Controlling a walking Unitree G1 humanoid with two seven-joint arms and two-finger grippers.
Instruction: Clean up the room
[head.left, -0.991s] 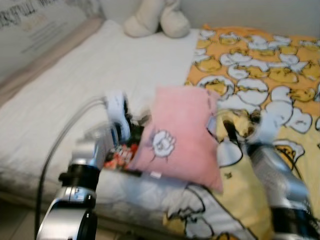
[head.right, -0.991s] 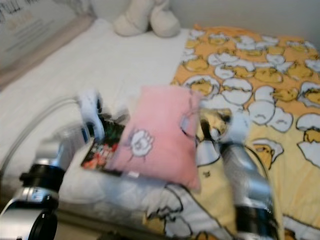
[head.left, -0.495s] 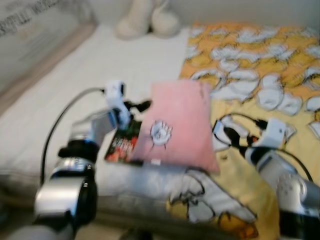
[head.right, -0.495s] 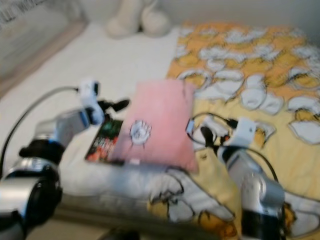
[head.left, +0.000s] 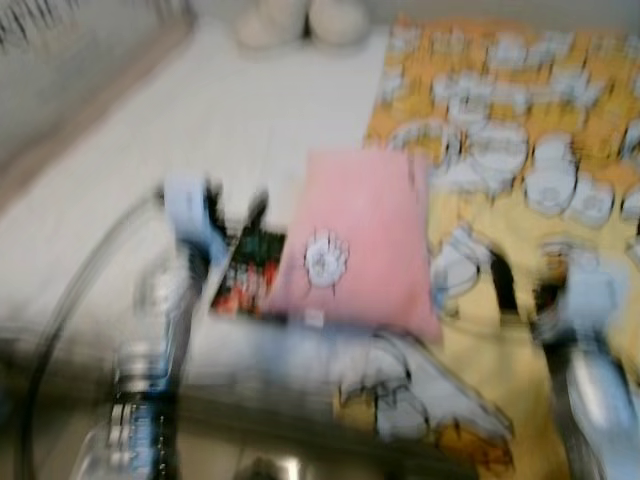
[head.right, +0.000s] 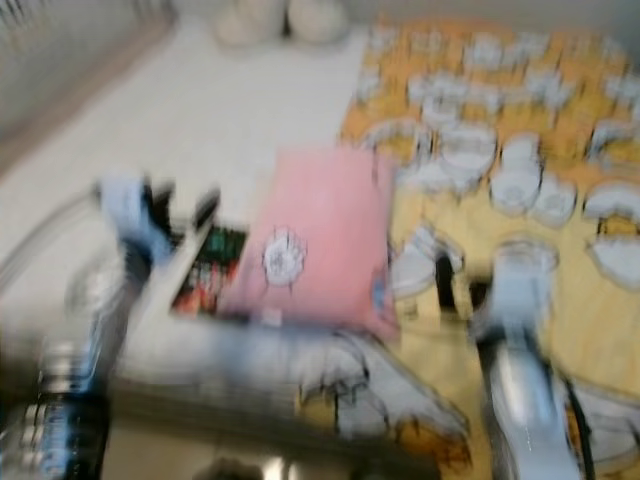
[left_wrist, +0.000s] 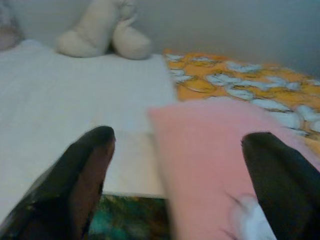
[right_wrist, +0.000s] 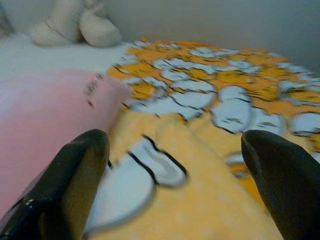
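The pink pillow (head.left: 360, 240) lies near the front edge of the bed (head.left: 150, 140), straddling the line where the white sheet meets the yellow duck-print blanket (head.left: 520, 130). A white emblem shows on the pillow's face. Both eye views are badly blurred.

The left tool (left_wrist: 180, 175) stands wide, holding nothing; its two black fingers (left_wrist: 85, 170) frame the pillow's left edge and a strip of white sheet. One finger hovers over the colourful book (head.left: 250, 272) that pokes out from under the pillow's left side; it does not touch the book. The left arm reaches forward from the front edge of the bed, its forearm raised over the mattress front.

The right tool (right_wrist: 175, 180) is also spread wide and empty, its fingers (right_wrist: 75, 175) straddling the blanket just beside the pillow's right edge. The near finger is clear of the pink fabric, with a strip of blanket between them. The right arm comes up over the blanket at the bed's front right.

A cream plush toy (left_wrist: 102, 30) rests at the far edge of the bed against the wall.
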